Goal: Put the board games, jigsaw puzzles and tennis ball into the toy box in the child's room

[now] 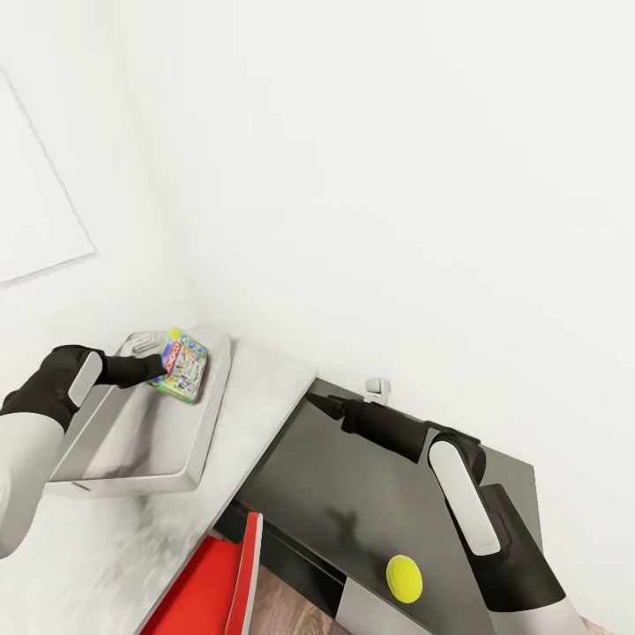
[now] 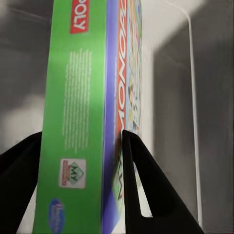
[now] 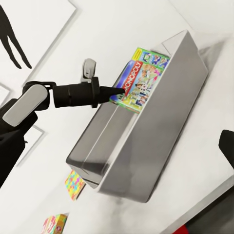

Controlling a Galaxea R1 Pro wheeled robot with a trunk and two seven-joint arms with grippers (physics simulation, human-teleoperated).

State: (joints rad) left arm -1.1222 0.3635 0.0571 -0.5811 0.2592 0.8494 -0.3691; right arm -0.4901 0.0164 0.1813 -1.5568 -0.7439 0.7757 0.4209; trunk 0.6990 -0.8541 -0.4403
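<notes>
Left end effector [image 2: 80, 161] clamped on board game [image 1: 181, 365] over toy box [image 1: 132, 454]; next: lower, release. Right end effector [image 1: 319, 404] open; tennis ball [image 1: 404, 578] waits.

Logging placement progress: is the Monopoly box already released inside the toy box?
Not released. The left gripper fingers clamp the Monopoly box on edge, over the toy box opening.

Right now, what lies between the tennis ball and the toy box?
In the head view, the dark table and the pale table's edge lie between tennis ball and toy box; the right gripper hangs over that stretch.
</notes>
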